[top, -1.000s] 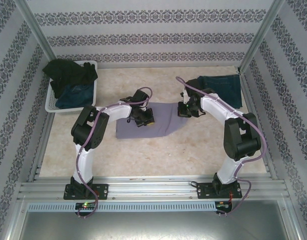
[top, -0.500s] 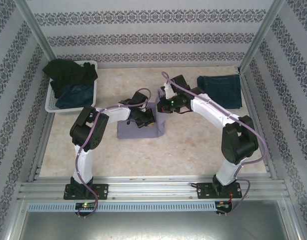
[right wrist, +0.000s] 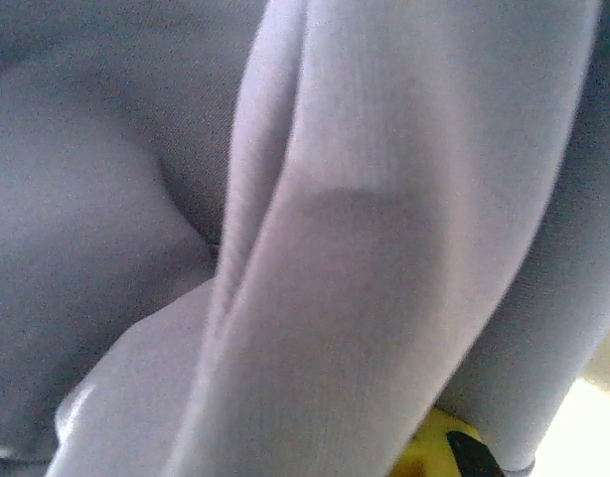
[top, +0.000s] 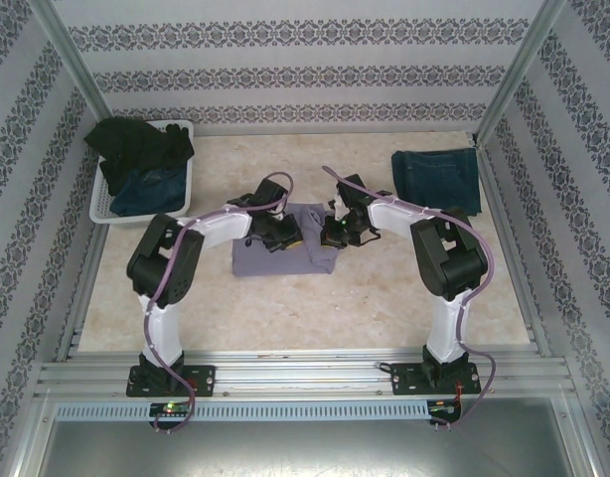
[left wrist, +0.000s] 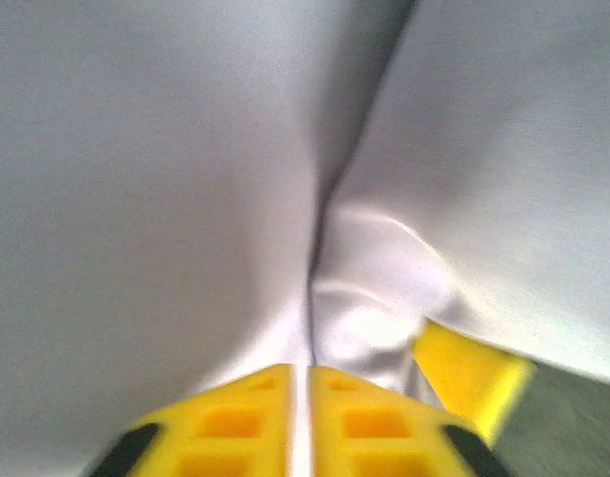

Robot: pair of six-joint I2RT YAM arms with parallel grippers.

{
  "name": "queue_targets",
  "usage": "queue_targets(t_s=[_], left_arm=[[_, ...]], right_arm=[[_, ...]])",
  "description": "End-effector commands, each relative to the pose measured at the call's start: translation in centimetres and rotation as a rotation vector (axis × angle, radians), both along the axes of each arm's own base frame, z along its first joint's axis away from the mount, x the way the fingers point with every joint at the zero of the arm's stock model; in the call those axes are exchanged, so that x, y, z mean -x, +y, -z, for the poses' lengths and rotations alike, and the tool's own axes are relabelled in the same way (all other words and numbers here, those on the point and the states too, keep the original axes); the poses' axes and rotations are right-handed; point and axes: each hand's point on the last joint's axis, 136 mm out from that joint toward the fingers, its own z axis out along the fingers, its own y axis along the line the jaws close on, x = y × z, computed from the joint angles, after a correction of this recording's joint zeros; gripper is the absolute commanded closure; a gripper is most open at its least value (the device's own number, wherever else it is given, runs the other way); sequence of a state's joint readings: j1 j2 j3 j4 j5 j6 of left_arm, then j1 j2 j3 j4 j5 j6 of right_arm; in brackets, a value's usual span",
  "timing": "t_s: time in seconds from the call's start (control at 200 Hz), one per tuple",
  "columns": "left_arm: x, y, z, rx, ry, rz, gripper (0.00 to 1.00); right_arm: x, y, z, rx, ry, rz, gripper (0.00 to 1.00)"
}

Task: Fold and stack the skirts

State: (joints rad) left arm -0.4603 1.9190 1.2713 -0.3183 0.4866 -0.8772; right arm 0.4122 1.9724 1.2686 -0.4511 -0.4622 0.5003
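Two fingers of the left gripper opening around a pinch of the lavender skirt, middle of the table; right gripper swathed in its draped fold, finger state unreadable. Recommended: lay fold flat, edges matched, before release, then stack on folded denim skirt, far right.

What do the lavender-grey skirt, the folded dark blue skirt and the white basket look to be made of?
Pale lavender-grey skirt: thin, matte cloth, fibre unclear; it creases softly and shows a fine weave up close. Folded dark blue skirt: likely denim, by its faded, uneven blue. White lattice basket: probably moulded plastic, given its rigid open grid.
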Motion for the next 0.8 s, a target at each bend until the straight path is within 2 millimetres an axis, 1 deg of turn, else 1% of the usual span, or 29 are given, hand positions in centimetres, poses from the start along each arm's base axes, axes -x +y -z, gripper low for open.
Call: queue_targets(t_s=[0.0, 0.05, 0.09, 0.15, 0.205, 0.27, 0.355, 0.475, 0.54, 0.58, 0.625, 0.664, 0.744, 0.794], left_arm=[[0.6, 5.0, -4.3, -0.110, -0.081, -0.039, 0.76], [0.9, 8.1, -3.7, -0.212, -0.081, -0.064, 0.75], [1.3, 10.6, -2.6, -0.286, -0.054, -0.082, 0.75], [1.8, 13.5, -0.9, -0.357, 0.000, -0.089, 0.80], [2.1, 15.4, 0.3, -0.396, 0.038, -0.097, 0.85], [1.9, 16.4, 1.0, -0.413, 0.044, -0.097, 0.86], [1.6, 16.5, 1.7, -0.424, 0.041, -0.068, 0.86], [2.0, 17.1, 4.0, -0.465, 0.099, -0.040, 0.86], [2.2, 16.3, 5.0, -0.425, 0.113, -0.020, 0.87], [2.2, 15.4, 5.4, -0.373, 0.114, -0.010, 0.90], [2.3, 14.7, 5.7, -0.331, 0.121, -0.007, 0.92], [2.5, 14.6, 5.9, -0.321, 0.132, -0.010, 0.94], [3.0, 14.6, 6.3, -0.316, 0.145, -0.020, 0.96], [3.3, 14.2, 6.4, -0.284, 0.146, -0.025, 0.97]], right_arm=[[0.8, -2.3, 2.6, 0.120, 0.054, 0.047, 1.00], [0.7, -2.3, 2.1, 0.115, 0.044, 0.045, 1.00], [0.6, -2.2, 1.6, 0.110, 0.035, 0.045, 1.00], [0.3, -2.1, 0.9, 0.098, 0.021, 0.045, 1.00], [0.1, -2.1, 0.2, 0.093, 0.008, 0.044, 1.00], [-0.1, -1.9, -0.6, 0.083, -0.005, 0.043, 1.00], [-0.2, -1.8, -1.1, 0.078, -0.015, 0.045, 1.00], [-0.4, -1.7, -1.7, 0.067, -0.024, 0.047, 1.00], [-0.5, -1.5, -2.3, 0.058, -0.031, 0.047, 1.00], [-0.6, -1.3, -2.9, 0.049, -0.037, 0.044, 1.00], [-0.8, -1.0, -3.9, 0.032, -0.049, 0.043, 1.00], [-0.8, -0.3, -5.2, 0.010, -0.065, 0.031, 1.00], [-0.8, 1.9, -8.2, -0.050, -0.111, -0.008, 1.00], [-0.8, 3.4, -9.7, -0.087, -0.126, -0.017, 1.00]])
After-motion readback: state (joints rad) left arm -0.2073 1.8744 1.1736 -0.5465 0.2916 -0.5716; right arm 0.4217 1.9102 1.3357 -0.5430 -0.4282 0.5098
